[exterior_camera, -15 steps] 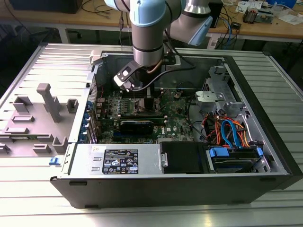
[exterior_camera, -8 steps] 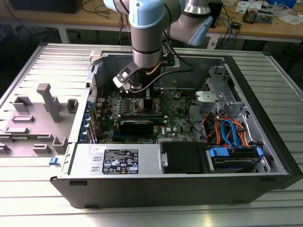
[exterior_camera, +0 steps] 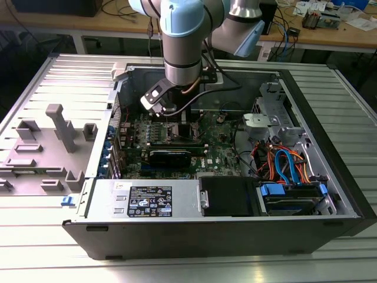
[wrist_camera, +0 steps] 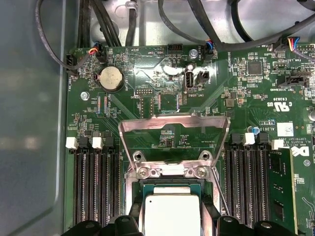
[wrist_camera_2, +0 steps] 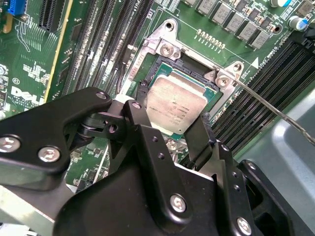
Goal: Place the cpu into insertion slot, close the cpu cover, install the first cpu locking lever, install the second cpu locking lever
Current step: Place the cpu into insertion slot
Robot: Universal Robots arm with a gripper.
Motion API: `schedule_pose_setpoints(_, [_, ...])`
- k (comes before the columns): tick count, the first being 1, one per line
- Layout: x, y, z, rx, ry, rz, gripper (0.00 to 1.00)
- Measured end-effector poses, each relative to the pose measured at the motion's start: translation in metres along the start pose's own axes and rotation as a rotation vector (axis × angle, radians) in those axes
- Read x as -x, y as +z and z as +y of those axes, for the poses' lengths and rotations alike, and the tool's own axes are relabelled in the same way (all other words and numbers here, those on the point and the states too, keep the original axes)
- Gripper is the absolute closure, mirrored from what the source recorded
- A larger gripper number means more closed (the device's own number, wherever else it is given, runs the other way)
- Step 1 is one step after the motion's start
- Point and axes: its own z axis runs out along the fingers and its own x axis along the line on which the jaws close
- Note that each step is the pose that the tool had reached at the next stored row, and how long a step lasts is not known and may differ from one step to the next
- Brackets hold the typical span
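While the cpu cover (wrist_camera: 174, 129) stands raised, the cpu (wrist_camera_2: 176, 102) lies square over the insertion slot (wrist_camera_2: 166, 49), right inside the pincer (wrist_camera_2: 170, 123). Whether the pincer clamps it, I cannot tell.

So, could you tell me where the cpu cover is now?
In the first wrist view the cpu cover stands raised open, hinged at one edge of the insertion slot where the cpu sits, between the two banks of memory slots.

The arm (exterior_camera: 182, 53) stands vertical; its jaws point straight down.
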Motion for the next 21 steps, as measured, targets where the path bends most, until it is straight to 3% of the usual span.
schedule_pose_setpoints(21, [-0.0007, 0.0026, -0.0002, 0.0002, 0.009, -0.0024, 0.45])
